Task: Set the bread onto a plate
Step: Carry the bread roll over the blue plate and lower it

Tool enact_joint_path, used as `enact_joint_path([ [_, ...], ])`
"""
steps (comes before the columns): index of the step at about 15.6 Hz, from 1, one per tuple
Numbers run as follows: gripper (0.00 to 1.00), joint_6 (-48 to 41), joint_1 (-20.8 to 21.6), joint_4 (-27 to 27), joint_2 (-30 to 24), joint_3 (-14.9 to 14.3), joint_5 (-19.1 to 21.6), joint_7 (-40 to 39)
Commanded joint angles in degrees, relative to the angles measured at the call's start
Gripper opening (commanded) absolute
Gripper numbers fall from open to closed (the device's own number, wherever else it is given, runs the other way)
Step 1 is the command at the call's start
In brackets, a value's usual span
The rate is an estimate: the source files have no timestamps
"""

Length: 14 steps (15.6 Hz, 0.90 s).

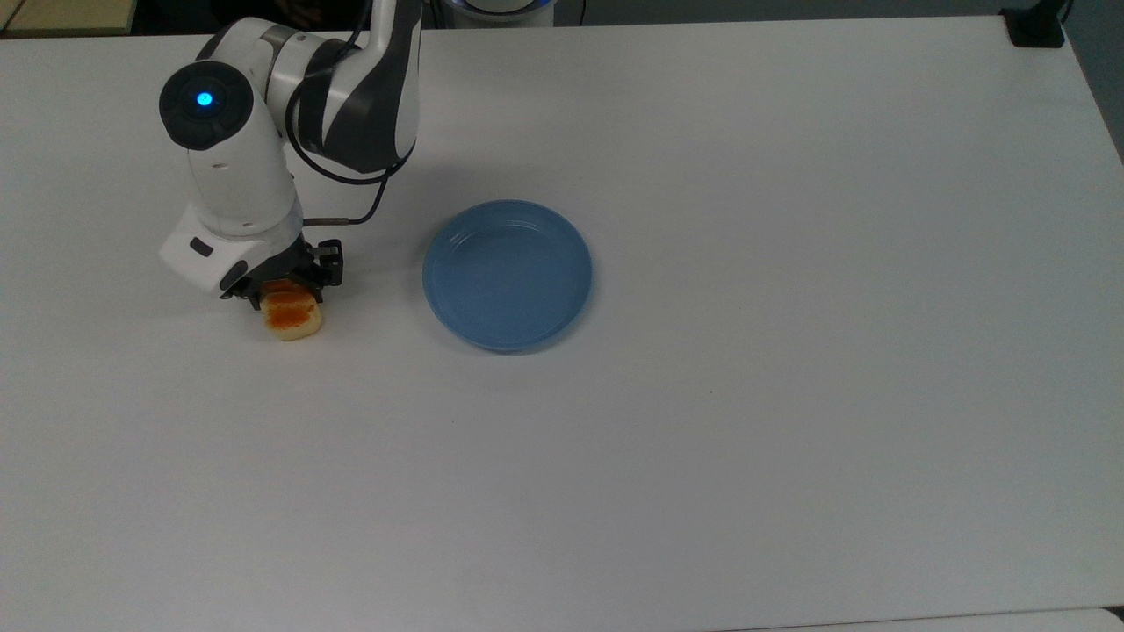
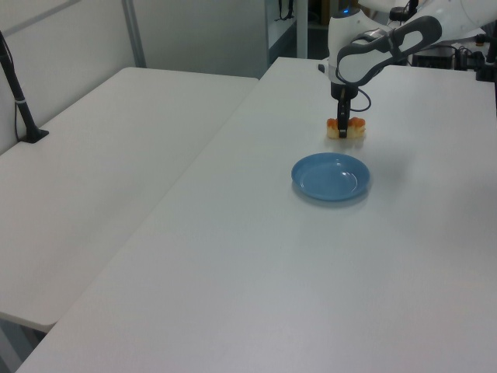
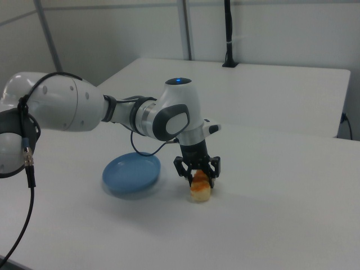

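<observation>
We find the gripper (image 3: 197, 173) lowered over the bread (image 3: 200, 188), its two fingers set one on each long side of the loaf. They straddle it closely, but we cannot tell whether the pads are pressing the sides or merely stand just beside them. We judge this posture to be the grasp step: a hold across the narrow width suits a short, soft loaf.

The bread (image 1: 292, 318) rests on the white table (image 1: 790, 395); in the top view it lies at about nine o'clock from the plate (image 1: 507, 275), apart from it. The plate is bare, so nothing of the transfer is yet done. In the left view the bread (image 2: 345, 130) sits at twelve o'clock from the plate (image 2: 331, 176).

Hidden matters: in the top view the arm's wrist covers the far half of the loaf, leaving its near end exposed. In the left view the gripper (image 2: 342, 128) stands before the loaf's middle. The contact between fingers and crust cannot be made out from any camera.
</observation>
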Motion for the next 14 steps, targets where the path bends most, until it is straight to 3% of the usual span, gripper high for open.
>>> enact_joint_path([
  [1,0.45,-0.28,-0.14,-1.12,-1.37,1.24,0.70,-0.26],
  [2,0.41,-1.77,-0.23,-1.03,-2.07,1.59,0.79,-0.26],
  [8,0.41,-14.77,1.17,-0.68,-10.23,3.43,0.96,2.46],
  [11,0.41,-19.17,2.92,-0.51,-13.84,5.98,1.23,9.39],
  [14,0.41,-19.89,7.49,-0.50,-14.73,7.48,1.23,19.92],
])
